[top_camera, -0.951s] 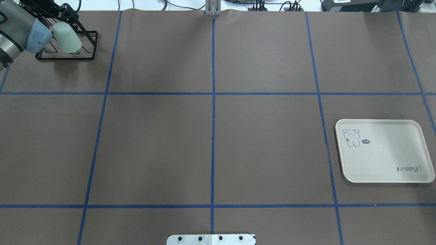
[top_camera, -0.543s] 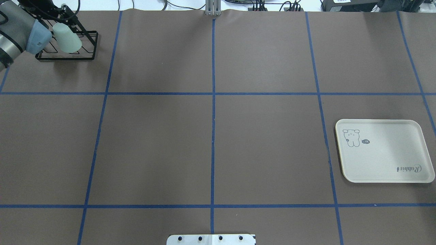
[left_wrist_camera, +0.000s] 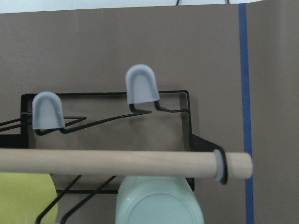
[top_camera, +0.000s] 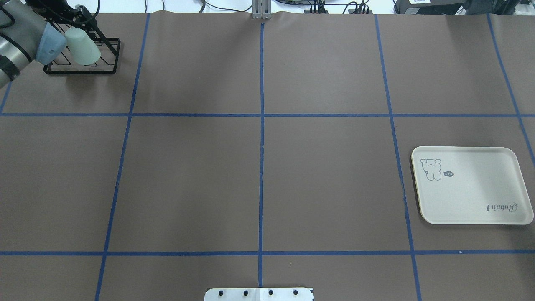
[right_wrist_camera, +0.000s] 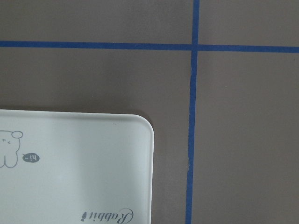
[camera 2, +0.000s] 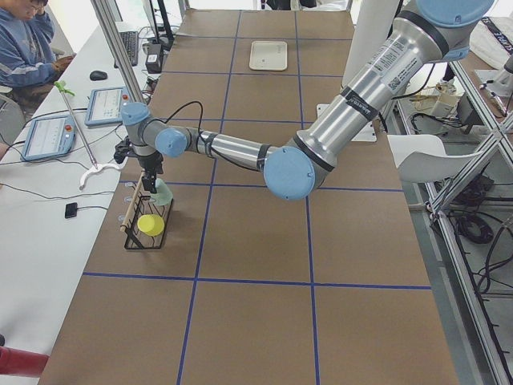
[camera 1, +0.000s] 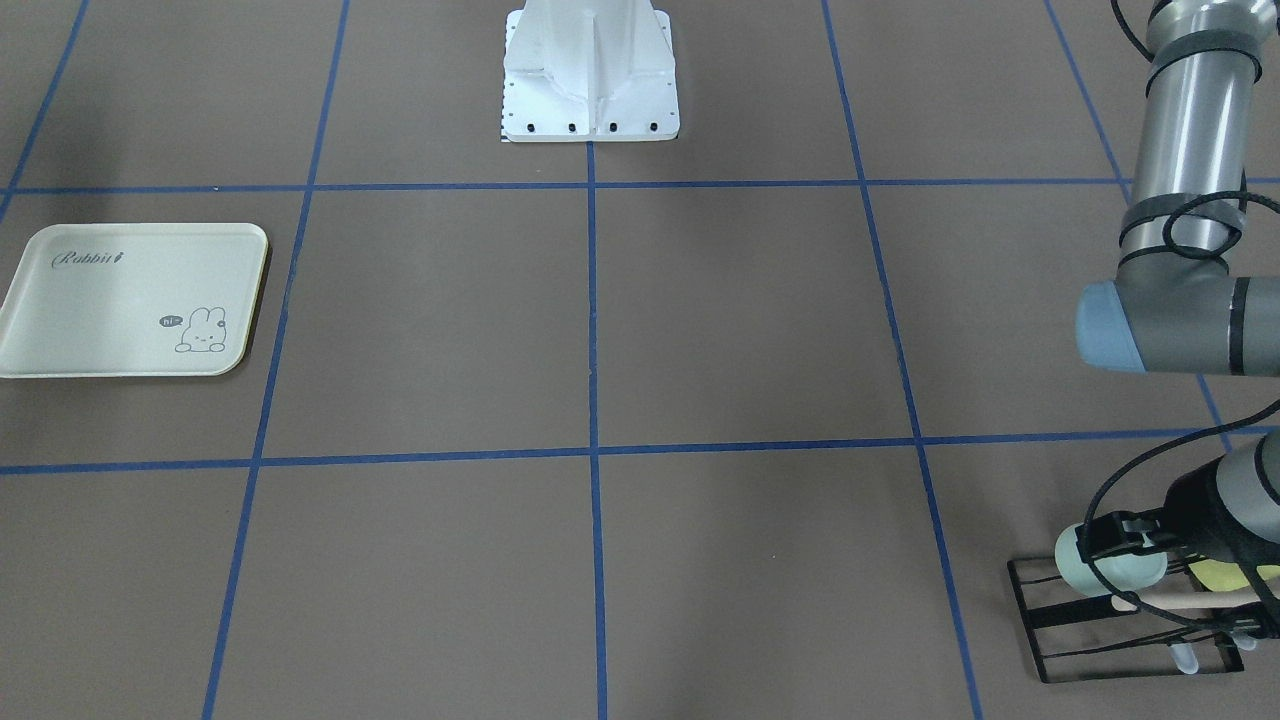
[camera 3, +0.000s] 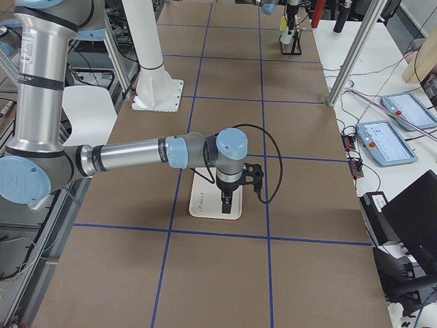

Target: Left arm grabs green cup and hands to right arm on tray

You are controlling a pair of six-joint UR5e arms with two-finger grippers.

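Note:
The pale mint green cup lies tilted on a black wire rack at the table's far left corner. It also shows in the front view and at the bottom of the left wrist view. My left gripper is right at the cup, with its jaws apart around the cup's upper part. The cream tray lies flat at the right and holds nothing. My right gripper hangs high above the tray. I cannot tell whether it is open or shut. Its wrist view shows only a tray corner.
A brighter yellow-green cup sits on the same rack beside the mint one. A wooden rod runs along the rack's top. Blue tape lines cross the brown table. The robot's white base stands at the near middle edge.
The left arm's elbow has shifted slightly up and right. The gripper has edged closer over the cup. The cup and the tray have not moved.

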